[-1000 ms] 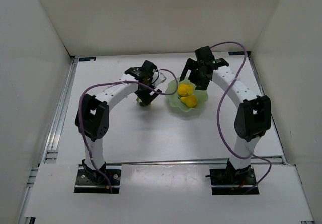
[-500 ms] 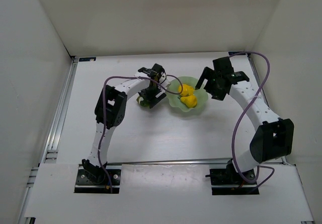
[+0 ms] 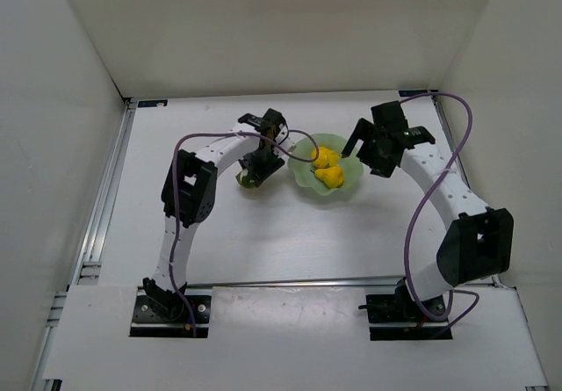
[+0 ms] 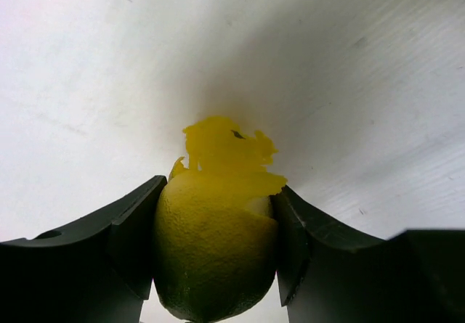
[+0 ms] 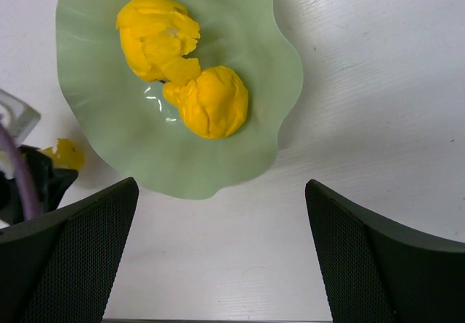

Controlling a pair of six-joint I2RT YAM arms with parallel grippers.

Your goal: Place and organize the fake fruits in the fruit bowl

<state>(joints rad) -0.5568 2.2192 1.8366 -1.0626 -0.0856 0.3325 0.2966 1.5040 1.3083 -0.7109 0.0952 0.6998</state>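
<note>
The left gripper (image 4: 218,196) is squeezed tight on the round fruit (image 4: 214,265), with 1 finger on each side. This fruit is yellow-green with a ragged yellow top. From above, the left gripper (image 3: 259,164) and the round fruit (image 3: 248,178) are down low at the table (image 3: 263,242). They are just left of the bowl (image 3: 348,185), not in it. The bowl (image 5: 240,33) holds 2 fruits, a bumpy yellow fruit (image 5: 156,36) and a smooth yellow fruit (image 5: 211,101), which touch each other. The right gripper (image 5: 220,185) hangs by the bowl's right side, fingers spread wide, holding nothing.
</note>
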